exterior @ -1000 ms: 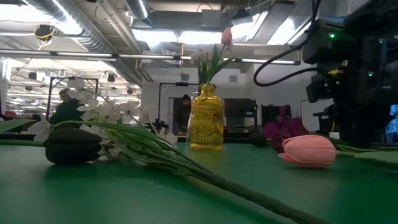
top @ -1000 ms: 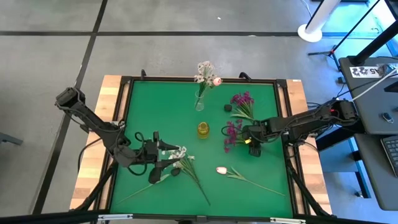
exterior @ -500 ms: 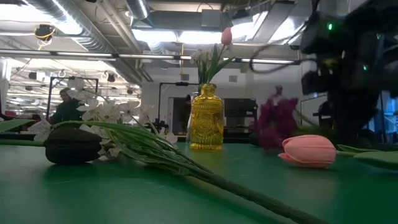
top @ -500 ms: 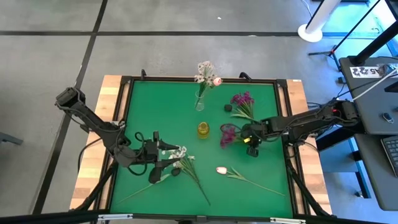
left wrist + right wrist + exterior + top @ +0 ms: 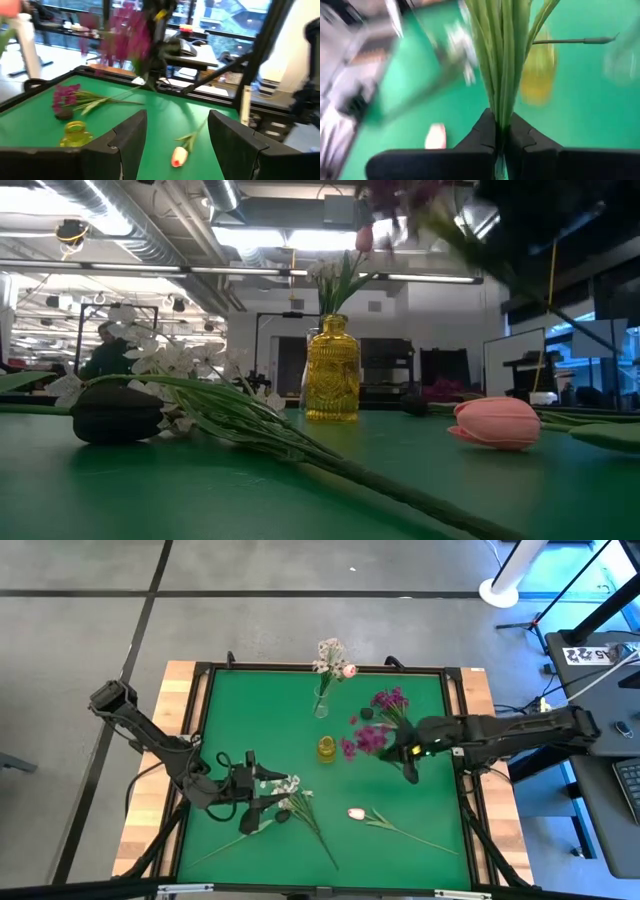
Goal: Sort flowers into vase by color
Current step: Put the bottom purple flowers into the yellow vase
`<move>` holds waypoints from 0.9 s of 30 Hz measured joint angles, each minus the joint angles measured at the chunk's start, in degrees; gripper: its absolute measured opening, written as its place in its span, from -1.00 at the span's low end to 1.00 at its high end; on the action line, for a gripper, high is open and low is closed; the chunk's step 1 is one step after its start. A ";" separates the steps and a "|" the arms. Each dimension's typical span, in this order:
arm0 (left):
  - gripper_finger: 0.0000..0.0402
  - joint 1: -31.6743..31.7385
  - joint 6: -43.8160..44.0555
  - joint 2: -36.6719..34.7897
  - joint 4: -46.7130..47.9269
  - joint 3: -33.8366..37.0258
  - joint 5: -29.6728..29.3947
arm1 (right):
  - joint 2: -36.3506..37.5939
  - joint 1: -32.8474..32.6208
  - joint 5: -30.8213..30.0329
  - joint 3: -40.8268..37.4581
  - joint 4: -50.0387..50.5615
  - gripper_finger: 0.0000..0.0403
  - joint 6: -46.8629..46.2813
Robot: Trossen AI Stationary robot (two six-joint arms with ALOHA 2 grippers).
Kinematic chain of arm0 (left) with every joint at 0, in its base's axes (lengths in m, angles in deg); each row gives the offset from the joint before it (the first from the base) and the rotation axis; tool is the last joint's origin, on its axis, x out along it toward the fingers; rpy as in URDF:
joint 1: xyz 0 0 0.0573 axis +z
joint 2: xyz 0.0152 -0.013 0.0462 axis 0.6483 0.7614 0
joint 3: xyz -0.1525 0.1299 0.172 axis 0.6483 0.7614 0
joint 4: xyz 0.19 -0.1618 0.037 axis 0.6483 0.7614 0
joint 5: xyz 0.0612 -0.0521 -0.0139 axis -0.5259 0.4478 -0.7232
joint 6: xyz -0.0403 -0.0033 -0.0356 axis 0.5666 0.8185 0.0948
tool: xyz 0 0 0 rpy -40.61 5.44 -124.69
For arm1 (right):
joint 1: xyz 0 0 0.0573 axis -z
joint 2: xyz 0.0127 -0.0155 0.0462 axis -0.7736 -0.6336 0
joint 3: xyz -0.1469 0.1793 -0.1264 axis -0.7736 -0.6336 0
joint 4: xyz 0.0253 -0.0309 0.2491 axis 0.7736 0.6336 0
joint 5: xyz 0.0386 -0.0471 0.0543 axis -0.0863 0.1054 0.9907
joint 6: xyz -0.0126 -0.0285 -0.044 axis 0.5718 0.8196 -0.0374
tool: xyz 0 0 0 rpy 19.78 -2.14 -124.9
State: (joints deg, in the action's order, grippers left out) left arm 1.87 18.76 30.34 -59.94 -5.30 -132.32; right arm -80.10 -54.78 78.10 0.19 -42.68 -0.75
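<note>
Purple flower (image 5: 364,738): held above the green table (image 5: 260,710), its magenta head just right of the yellow vase (image 5: 327,748) in the high view. The right gripper (image 5: 410,762) has its jaws clamped on the green stem, as the right wrist view shows (image 5: 501,145). The step in hand appears to be carrying this stem toward a vase. A second purple flower (image 5: 390,703) lies on the table near the far right. A clear vase (image 5: 321,705) at the far edge already holds white and pink stems. A pink tulip (image 5: 357,812) lies near the front, and a white spray (image 5: 290,787) lies just beside the left gripper (image 5: 262,795), which is held well above the table with jaws apart. Next move, by judgement: bring the stem end over the yellow vase's narrow neck, upright, then lower it in before release.
</note>
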 joint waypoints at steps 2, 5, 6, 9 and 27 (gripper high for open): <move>0.03 0.02 0.00 0.00 0.33 0.00 -1.82 | 1.77 0.00 -0.44 0.05 -6.06 -0.95 2.25; 0.03 0.02 -0.04 0.00 0.79 0.00 -3.16 | 2.39 0.00 -0.13 0.07 -16.61 -0.95 6.99; 0.03 0.02 -0.04 0.00 0.88 0.00 -3.59 | 2.35 0.00 0.37 0.07 -19.85 -0.96 8.62; 0.03 0.02 -0.05 0.00 1.37 0.00 -4.90 | 0.61 0.00 2.55 0.15 -30.62 -0.97 12.68; 0.03 12.22 9.12 -0.99 16.29 0.00 -5.31 | -22.08 3.47 14.93 0.07 -66.21 -0.95 20.76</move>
State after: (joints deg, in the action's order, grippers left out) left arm 14.09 27.88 29.34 -43.65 -5.30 -137.63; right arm -102.18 -51.31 93.03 0.26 -108.90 20.02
